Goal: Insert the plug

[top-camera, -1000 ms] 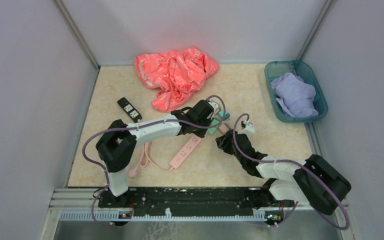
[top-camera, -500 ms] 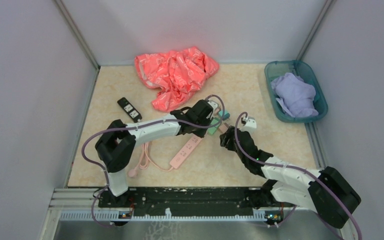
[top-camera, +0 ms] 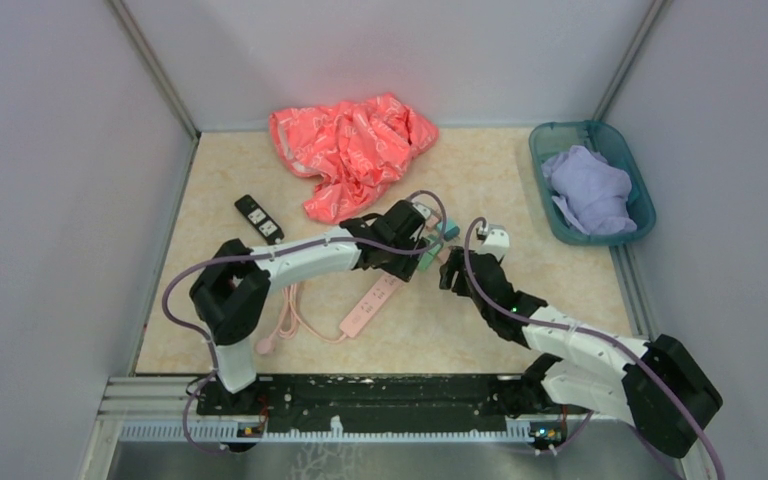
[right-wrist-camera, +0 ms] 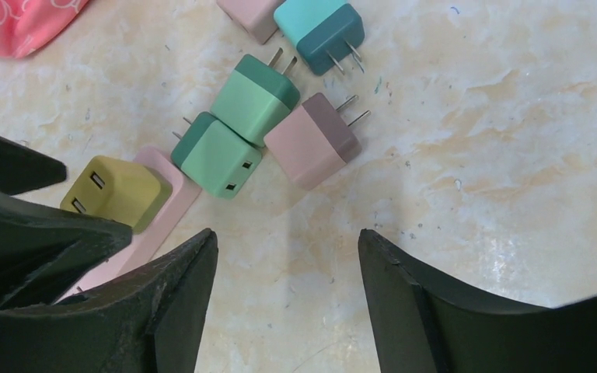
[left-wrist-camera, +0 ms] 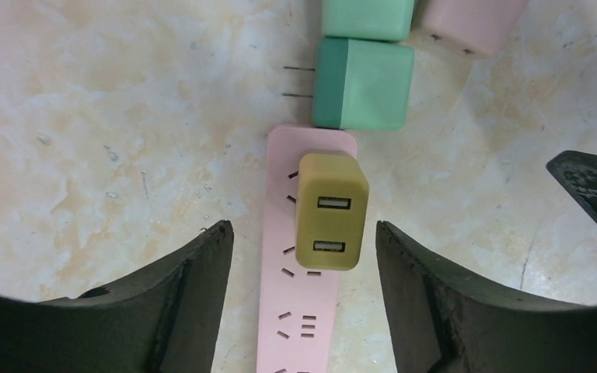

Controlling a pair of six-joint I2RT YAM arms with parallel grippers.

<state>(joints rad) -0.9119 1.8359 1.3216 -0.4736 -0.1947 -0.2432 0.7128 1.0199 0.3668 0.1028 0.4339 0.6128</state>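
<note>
No brand or lettering could be read anywhere; the white print on the crumpled pink plastic bag (top-camera: pixel 350 150) was too small to make out, and the olive USB charger (left-wrist-camera: pixel 332 221) showed only its two USB ports, facing up. That charger stood on the end of the pink power strip (left-wrist-camera: pixel 299 326), its prongs hidden beneath it. The left gripper (left-wrist-camera: pixel 303 233) hung directly above it with its jaws apart, one black finger (left-wrist-camera: pixel 194 287) on each side and neither touching the charger. Just beyond the strip's end lay a two-tone green charger (left-wrist-camera: pixel 364 84) on its side, prongs bare. The right gripper (right-wrist-camera: pixel 286 237), jaws also spread and holding nothing, hovered over bare table (right-wrist-camera: pixel 474 155) just beside a cluster of loose chargers: a second green one (right-wrist-camera: pixel 255 99), a teal one (right-wrist-camera: pixel 319 27) and a dusty pink one (right-wrist-camera: pixel 311 140). A black power strip (top-camera: pixel 259 219) lay well apart to the left.
</note>
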